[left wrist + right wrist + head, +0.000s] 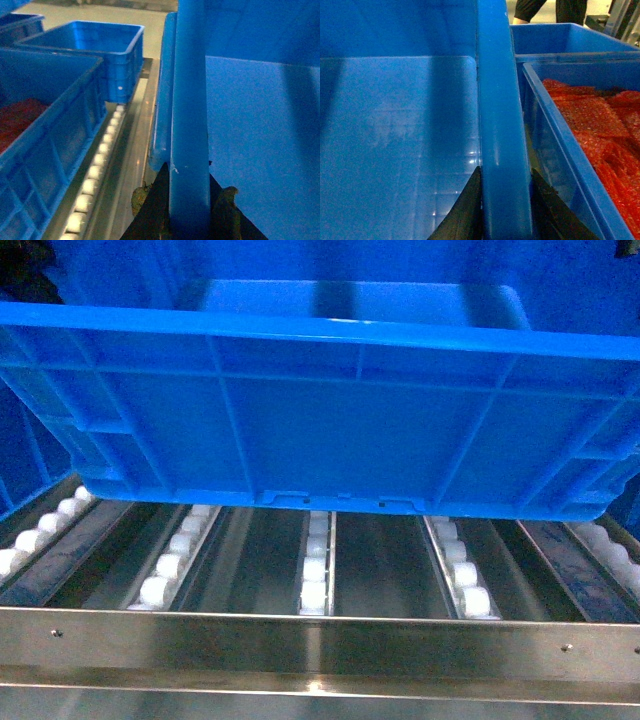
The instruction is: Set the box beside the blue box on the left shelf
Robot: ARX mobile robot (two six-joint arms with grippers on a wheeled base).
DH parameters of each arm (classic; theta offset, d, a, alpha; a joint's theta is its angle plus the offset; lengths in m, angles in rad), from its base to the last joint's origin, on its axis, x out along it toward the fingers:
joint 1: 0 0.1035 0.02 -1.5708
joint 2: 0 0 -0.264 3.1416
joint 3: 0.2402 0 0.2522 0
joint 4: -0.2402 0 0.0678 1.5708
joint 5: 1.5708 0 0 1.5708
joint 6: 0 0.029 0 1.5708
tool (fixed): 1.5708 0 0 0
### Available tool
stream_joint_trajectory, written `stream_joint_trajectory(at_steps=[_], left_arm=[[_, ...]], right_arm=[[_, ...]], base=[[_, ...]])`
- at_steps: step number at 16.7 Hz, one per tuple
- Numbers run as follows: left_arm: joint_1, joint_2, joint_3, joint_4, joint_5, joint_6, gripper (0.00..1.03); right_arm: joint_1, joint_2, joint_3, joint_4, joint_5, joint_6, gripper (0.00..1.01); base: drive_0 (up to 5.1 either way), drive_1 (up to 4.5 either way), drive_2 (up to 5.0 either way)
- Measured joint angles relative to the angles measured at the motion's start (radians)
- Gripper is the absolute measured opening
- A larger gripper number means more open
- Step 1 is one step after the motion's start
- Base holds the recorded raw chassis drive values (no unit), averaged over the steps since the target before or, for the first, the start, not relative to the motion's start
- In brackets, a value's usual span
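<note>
Blue ribbed crate (330, 430) hangs just above the steel roller shelf (320, 640), apparently not touching the rollers (313, 580). Left gripper (189, 200) pinches its left rim, right gripper (505, 200) pinches its right rim. Neighbour blue crates (45, 140) sit alongside; one crate on the right (580, 130) holds red material.

- Head view looks slantwise down, close onto the box (330, 430) above the left shelf (320, 640)
- Each wrist view sights along one box rim, very near; all share the box
</note>
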Motion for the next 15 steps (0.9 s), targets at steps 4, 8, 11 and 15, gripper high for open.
stream_joint_trajectory(at_steps=[4, 8, 11, 15], left_arm=[[-0.006, -0.002, 0.015, -0.082, -0.052, 0.041, 0.08], [0.042, 0.092, 0.088, -0.193, -0.035, 0.033, 0.08], [0.055, 0.164, 0.121, -0.236, -0.032, 0.005, 0.08], [0.057, 0.235, 0.158, -0.293, 0.0, -0.032, 0.08]], right_arm=[[-0.004, 0.014, 0.037, -0.156, -0.032, 0.051, 0.18], [-0.009, 0.153, 0.133, -0.254, -0.114, 0.097, 0.18], [-0.006, 0.239, 0.22, -0.305, -0.119, 0.096, 0.18], [-0.005, 0.285, 0.276, -0.38, -0.091, 0.095, 0.18]], base=[[0.0, 0.0, 0.0], [0.0, 0.0, 0.0], [0.0, 0.0, 0.0], [0.0, 0.0, 0.0]])
